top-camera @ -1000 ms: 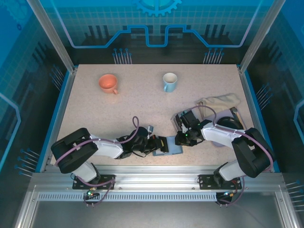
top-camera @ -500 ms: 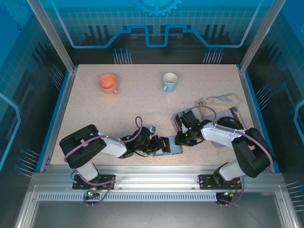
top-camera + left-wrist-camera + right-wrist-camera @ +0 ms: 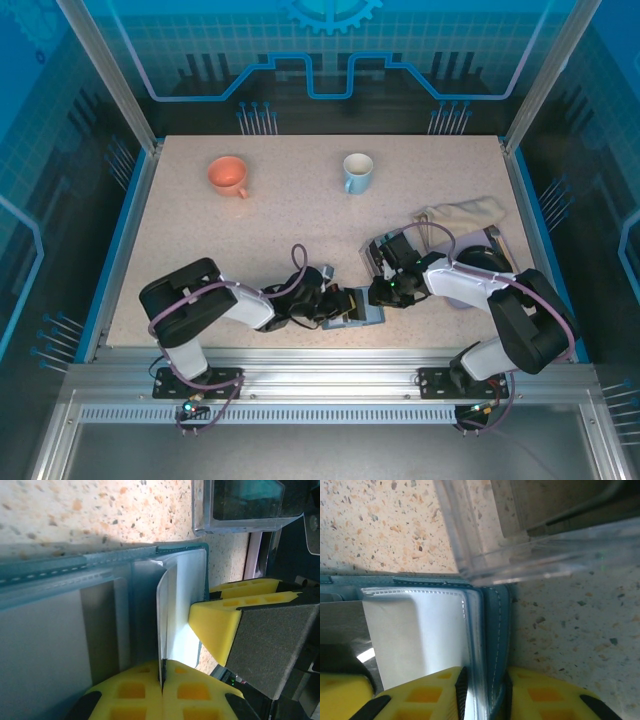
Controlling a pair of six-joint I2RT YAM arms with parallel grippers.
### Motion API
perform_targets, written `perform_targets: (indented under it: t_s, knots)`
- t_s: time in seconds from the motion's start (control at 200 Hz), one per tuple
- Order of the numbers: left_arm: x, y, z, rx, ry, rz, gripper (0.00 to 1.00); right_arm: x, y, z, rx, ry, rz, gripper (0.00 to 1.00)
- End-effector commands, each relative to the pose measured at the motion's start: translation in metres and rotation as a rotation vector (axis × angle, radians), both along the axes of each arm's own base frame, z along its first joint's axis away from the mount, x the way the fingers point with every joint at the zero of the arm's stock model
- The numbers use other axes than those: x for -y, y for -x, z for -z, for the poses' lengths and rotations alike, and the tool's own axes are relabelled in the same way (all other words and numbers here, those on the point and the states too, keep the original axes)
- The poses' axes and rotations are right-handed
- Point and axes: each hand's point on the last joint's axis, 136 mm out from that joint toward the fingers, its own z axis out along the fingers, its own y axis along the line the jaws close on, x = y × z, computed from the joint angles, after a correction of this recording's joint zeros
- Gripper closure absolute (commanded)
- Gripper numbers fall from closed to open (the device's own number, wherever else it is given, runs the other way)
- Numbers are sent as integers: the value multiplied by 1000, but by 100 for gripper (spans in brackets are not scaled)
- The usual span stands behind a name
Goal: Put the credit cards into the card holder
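Observation:
The teal-blue card holder [image 3: 367, 315] lies open near the table's front edge, between both grippers. My left gripper [image 3: 162, 676] is shut on a thin dark grey credit card [image 3: 160, 630], seen edge-on, whose far end reaches in among the holder's clear pockets [image 3: 100, 625]. In the top view this left gripper [image 3: 338, 305] sits at the holder's left side. My right gripper [image 3: 482, 692] is part open around the holder's teal cover [image 3: 497, 625] and clear sleeves; from above, the right gripper [image 3: 377, 293] is at the holder's right end. More credit cards stand in the grey rack [image 3: 240, 505] just beyond.
The rack [image 3: 384, 250] stands just behind the holder, close to the right arm. An orange cup [image 3: 228, 175] and a pale blue mug [image 3: 357, 172] stand at the back. A beige cloth [image 3: 462, 212] lies at the right edge.
The left arm's elbow has swung right and the left gripper has edged right toward the holder with the card. The right arm has stayed still.

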Motion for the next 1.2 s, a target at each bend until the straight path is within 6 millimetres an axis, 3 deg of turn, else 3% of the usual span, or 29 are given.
perform_targets:
  t_s: [0.0, 0.105, 0.43, 0.705, 1.02, 1.195]
  knots:
    - [12, 8, 6, -38, -17, 36, 99, 4, 24, 26, -96, 26, -6, 73]
    - [13, 8, 8, -45, -50, 42, 96, 5, 24, 24, -89, 24, -1, 72]
    - [-17, 13, 6, -36, -183, -1, 74, 6, 22, 22, -80, 32, -5, 72]
    - [-6, 10, 2, -22, -161, 28, 98, 3, 21, 21, -84, 22, -7, 72]
    - [14, 7, 13, -47, -158, 65, 99, -2, 25, 20, -90, -25, 5, 73]
    - [14, 8, 15, -51, -167, 66, 96, -1, 25, 17, -81, -26, 13, 73]
